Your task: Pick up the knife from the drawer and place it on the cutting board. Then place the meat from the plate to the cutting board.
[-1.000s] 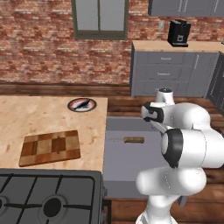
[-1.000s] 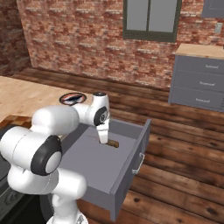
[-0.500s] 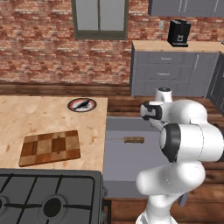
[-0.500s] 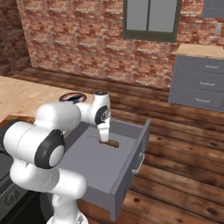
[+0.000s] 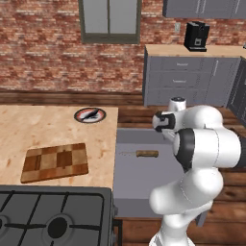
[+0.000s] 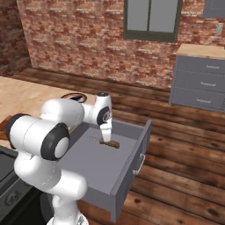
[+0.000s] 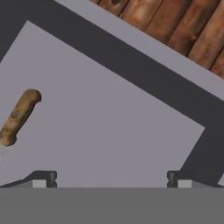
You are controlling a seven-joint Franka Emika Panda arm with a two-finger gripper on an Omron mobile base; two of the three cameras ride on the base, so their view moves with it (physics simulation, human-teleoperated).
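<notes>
Knife (image 7: 18,117) lies at the left of the hand view, on the open drawer (image 7: 109,118) floor. Gripper (image 7: 109,177) jaws stand wide apart, holding nothing

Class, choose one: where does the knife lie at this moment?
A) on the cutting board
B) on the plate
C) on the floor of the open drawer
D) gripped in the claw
C: the knife lies flat inside the open drawer, while the open claw holds nothing.
</notes>
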